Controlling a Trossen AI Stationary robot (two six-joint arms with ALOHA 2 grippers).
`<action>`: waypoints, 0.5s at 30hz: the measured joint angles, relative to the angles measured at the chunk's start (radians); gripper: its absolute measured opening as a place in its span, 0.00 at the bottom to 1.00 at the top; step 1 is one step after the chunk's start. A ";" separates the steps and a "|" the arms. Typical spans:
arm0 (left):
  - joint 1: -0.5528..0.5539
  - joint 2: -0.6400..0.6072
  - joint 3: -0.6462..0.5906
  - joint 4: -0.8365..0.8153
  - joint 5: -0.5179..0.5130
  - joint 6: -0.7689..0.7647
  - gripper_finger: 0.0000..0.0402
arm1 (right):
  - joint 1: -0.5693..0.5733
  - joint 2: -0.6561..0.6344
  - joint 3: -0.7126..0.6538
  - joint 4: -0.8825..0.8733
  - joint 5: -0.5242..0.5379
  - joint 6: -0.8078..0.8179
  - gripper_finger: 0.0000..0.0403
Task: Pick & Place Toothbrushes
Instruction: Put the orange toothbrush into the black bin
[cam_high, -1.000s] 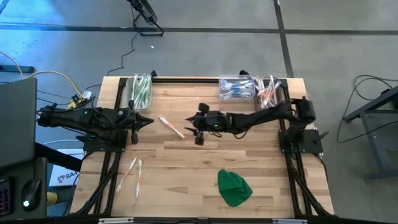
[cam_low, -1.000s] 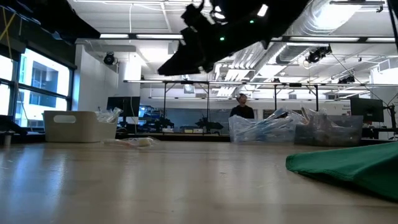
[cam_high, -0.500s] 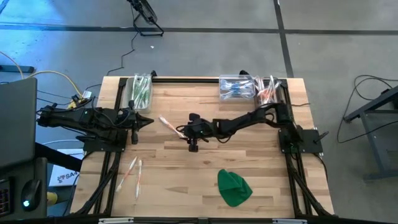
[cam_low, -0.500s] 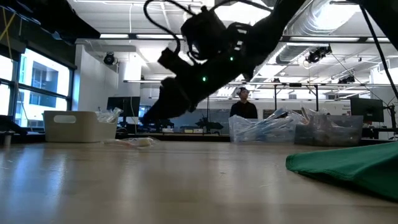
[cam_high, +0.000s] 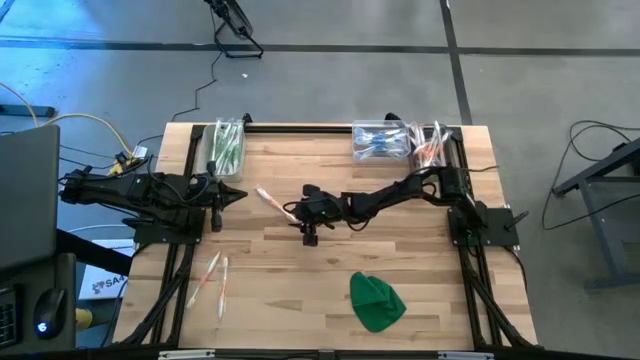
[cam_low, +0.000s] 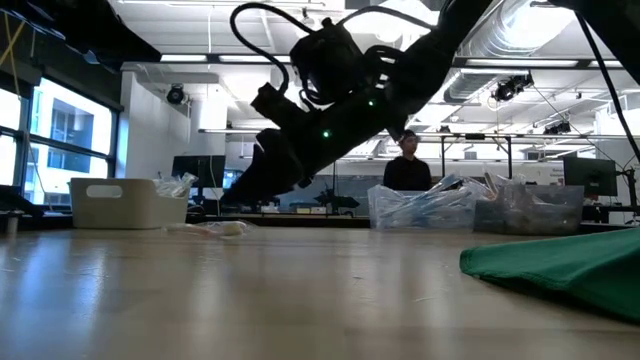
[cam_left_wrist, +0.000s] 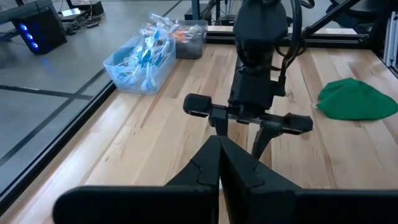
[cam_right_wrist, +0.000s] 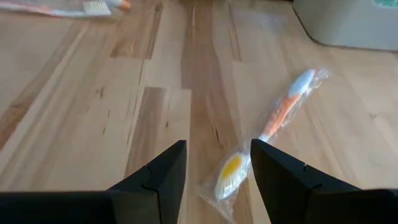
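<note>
Right gripper (cam_right_wrist: 214, 165) low over the counter (cam_high: 420, 240) near its middle, jaws spread, empty, the wrapped orange toothbrush (cam_right_wrist: 268, 128) lying flat just ahead, its head reaching between the fingertips. Left gripper (cam_high: 235, 196) parked at the left edge, jaws pressed together. Two more brushes (cam_high: 211, 280) loose at front left.

Likely trouble: closing on crinkly wrapper rather than handle, so slipping or skidding aside; jaws set askew to the slanted handle. Some legible lettering on a box beside the counter.
</note>
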 joint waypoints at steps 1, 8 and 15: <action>0.000 0.000 0.000 0.000 0.000 0.000 0.00 | -0.001 0.000 0.000 -0.004 0.002 0.000 0.43; 0.000 0.000 0.000 0.000 0.000 0.000 0.00 | -0.008 0.009 0.000 0.008 0.004 0.000 0.43; 0.000 0.000 0.000 -0.001 0.000 -0.004 0.00 | -0.007 0.094 -0.003 0.077 0.003 -0.011 0.43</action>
